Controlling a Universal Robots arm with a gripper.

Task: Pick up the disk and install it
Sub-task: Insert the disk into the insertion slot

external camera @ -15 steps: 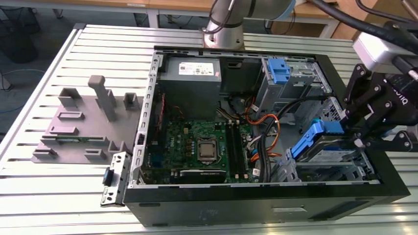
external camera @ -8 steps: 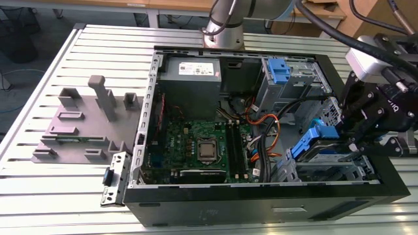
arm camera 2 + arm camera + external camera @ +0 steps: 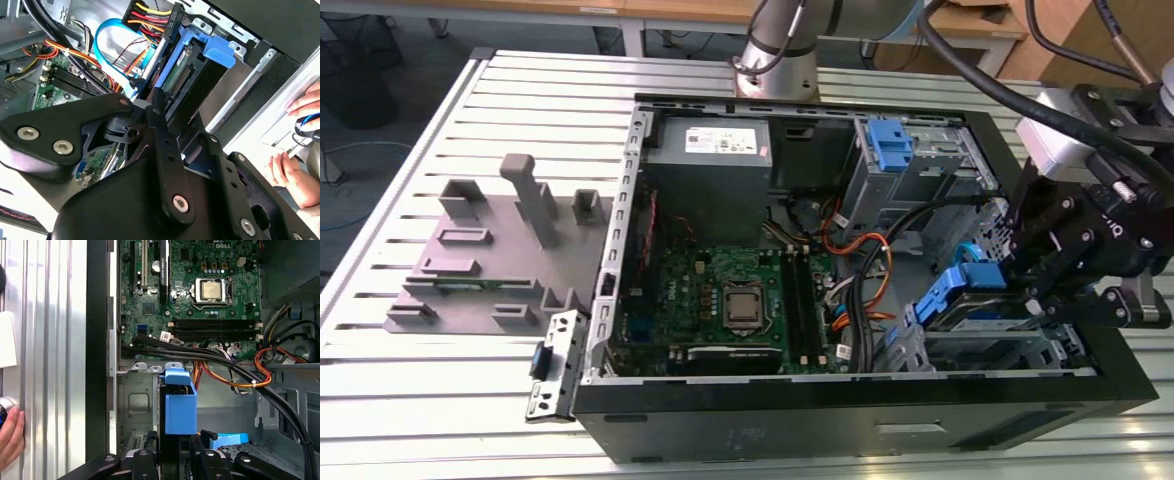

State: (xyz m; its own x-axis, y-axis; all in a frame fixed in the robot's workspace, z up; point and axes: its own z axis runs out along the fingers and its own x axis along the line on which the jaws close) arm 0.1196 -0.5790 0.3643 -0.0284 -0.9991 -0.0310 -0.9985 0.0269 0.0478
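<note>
One disk point(image 3: 179, 410) | one end effector point(image 3: 172, 461) clamped on it | at one open computer case point(image 3: 854, 425)

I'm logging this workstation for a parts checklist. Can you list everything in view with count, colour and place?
table: one, silver, slatted, under everything
computer case: one, black, side open, in the middle of the table
motherboard: one, green, on the case floor
power supply: one, grey box, at the far end of the case
cables: one bundle, orange and black, beside the motherboard
latch piece: one, blue, upright in the far drive cage
fixture block: one, grey, on the table at the exterior view's left
disk: one, silver-grey with blue rails, on edge over the grey drive bay
hands: two, a person's, on the table beside the case
gripper: one, black, shut on the disk
</note>
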